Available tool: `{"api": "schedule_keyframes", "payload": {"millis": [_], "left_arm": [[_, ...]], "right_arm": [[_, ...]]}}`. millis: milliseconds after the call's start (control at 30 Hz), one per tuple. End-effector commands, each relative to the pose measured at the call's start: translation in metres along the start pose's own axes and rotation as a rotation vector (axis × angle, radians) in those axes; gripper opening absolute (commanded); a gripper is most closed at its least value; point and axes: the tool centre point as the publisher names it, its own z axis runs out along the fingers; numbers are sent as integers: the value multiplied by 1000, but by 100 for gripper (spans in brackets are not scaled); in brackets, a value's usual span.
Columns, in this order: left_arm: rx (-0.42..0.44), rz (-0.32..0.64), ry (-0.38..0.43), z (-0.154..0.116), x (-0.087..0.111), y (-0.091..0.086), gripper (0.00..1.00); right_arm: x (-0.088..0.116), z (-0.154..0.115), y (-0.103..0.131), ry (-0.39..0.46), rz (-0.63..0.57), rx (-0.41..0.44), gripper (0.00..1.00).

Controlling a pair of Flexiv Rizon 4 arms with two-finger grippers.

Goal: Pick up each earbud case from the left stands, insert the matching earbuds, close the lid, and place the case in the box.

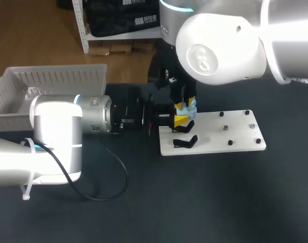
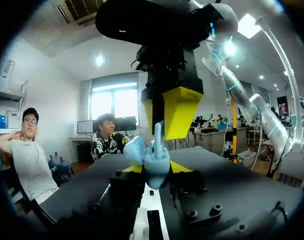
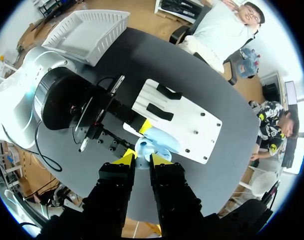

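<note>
The left gripper (image 2: 156,169) pinches the light blue earbud case (image 2: 152,159) from both sides, its lid open, over the white stand board (image 1: 229,134). Directly above the case, the right gripper (image 3: 141,159) has its fingers nearly together on an earbud (image 2: 157,134) that stands upright in the case.

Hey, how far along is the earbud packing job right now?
Done: not much, no case shows in the box. In hand: the left gripper holds an open blue case above the white board, and the right gripper holds an earbud into it from above. Left: closing the lid and boxing this case.
</note>
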Motion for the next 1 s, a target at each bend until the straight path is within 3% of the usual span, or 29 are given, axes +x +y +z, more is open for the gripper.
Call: {"api": "schedule_keyframes", "payload": {"millis": [33,1000], "left_arm": [[-3,4,-5,0,1,0,0],[-3,4,-5,0,1,0,0]], "right_arm": [[-1,1,0,-2,-1,4,0],[-7,5,-2,-2,3,14,0]]}}
